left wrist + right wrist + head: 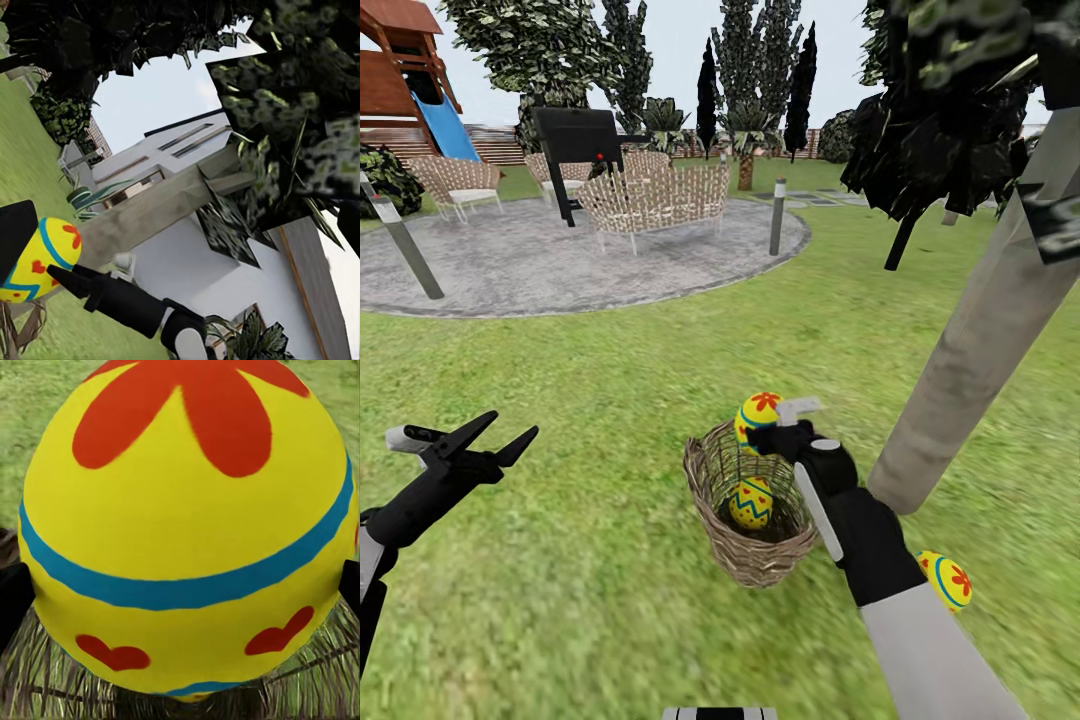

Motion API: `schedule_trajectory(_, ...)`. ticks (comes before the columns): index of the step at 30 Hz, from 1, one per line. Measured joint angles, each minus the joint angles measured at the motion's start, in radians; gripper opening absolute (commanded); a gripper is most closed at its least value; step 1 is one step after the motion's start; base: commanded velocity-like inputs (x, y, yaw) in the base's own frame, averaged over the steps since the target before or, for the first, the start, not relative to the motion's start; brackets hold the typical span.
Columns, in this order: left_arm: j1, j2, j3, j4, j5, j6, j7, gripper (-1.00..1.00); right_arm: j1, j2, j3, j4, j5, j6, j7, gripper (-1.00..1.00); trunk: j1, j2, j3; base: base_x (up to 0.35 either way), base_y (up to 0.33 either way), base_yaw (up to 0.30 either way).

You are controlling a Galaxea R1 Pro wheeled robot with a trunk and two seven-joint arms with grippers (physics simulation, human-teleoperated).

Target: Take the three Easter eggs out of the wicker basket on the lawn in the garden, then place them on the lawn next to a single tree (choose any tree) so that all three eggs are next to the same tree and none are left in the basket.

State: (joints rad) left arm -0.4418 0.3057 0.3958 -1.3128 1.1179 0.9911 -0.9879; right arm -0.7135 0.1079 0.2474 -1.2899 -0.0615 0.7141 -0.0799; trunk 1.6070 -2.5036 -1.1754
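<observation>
Second egg clamped in right gripper, lifted over basket rim, frame centre. One egg still inside, another on grass by tree trunk lower right. Left gripper spread, empty. Next, probably: swing it right, set down beside trunk.

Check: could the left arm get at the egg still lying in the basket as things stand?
Probably not. The left gripper is open and empty out to the side over bare lawn, but the right gripper, holding another egg over the basket, crowds the remaining egg.

Lawn: basket, 1 egg
</observation>
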Motion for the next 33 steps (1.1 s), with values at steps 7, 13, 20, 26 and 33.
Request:
schedule_trajectory(7,0.000,0.000,-0.001,0.000,-0.001,-0.001,0.000,1.00,0.024,-0.005,0.000,-0.030,-0.193,0.001,0.006,-1.00,0.000,0.000,0.000,-0.162,-0.068,0.000)
schedule_trajectory(13,0.000,0.000,-0.002,0.001,-0.001,-0.001,0.000,1.00,0.026,-0.020,-0.018,-0.031,-0.216,-0.008,0.067,-1.00,0.000,0.000,0.000,-0.301,-0.144,0.000)
schedule_trajectory(20,0.000,-0.001,-0.001,0.001,-0.001,-0.002,-0.001,1.00,0.050,-0.028,-0.152,-0.031,-0.218,0.002,0.367,-1.00,0.000,0.000,0.000,-0.066,-0.038,0.000)
schedule_trajectory(26,0.000,-0.002,-0.002,-0.004,-0.001,-0.002,0.000,1.00,0.064,-0.036,-0.174,-0.028,-0.220,0.004,0.563,-1.00,0.000,0.000,0.000,-0.163,-0.182,0.000)
schedule_trajectory(33,0.000,-0.002,-0.002,-0.002,-0.001,-0.002,0.000,1.00,0.068,-0.046,-0.211,-0.027,-0.219,0.004,0.637,-1.00,0.000,0.000,0.000,-0.228,-0.257,0.000)
